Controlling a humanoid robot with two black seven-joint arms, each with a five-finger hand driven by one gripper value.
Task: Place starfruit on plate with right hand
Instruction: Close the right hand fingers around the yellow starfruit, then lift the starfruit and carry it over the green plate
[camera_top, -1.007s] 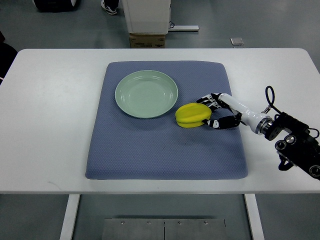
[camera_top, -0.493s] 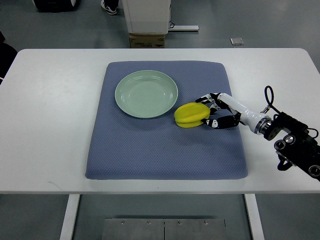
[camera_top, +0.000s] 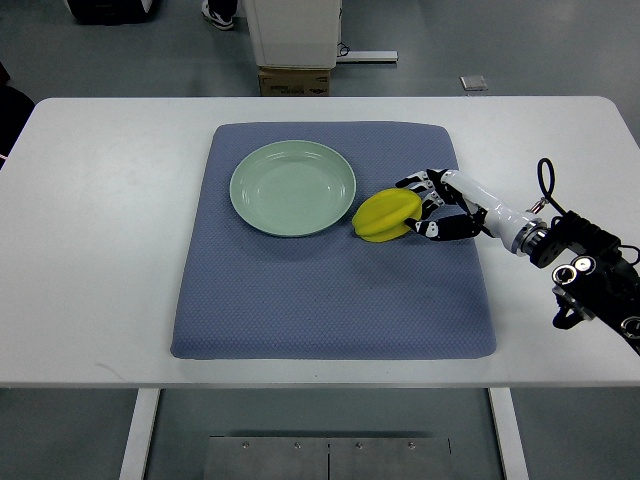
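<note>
**Starfruit held just right of the plate**

The right hand (camera_top: 428, 207) reaches in from the right edge of the top view, its white forearm running back to a dark wrist joint and a looped black cable. Its black fingers (camera_top: 416, 184) are curled around the right end of the yellow starfruit (camera_top: 385, 216), one set above the fruit and the thumb side below, so the fruit is pinched between them. The starfruit is tilted, its right end higher in the picture than its left, and its left tip lies just beside the rim of the pale green plate (camera_top: 293, 187), not over it. Whether the fruit rests on the mat or is lifted clear of it cannot be told from this angle.

The plate is empty and sits on the upper middle of a blue-grey textured mat (camera_top: 330, 300), which covers the middle of a white table (camera_top: 100, 250).

Beyond the far table edge stands a brown cardboard box (camera_top: 295, 80) with dark print on its face, too small to read, below a white cabinet (camera_top: 293, 30). A person's shoe (camera_top: 218, 13) shows on the grey floor near the top edge.
</note>
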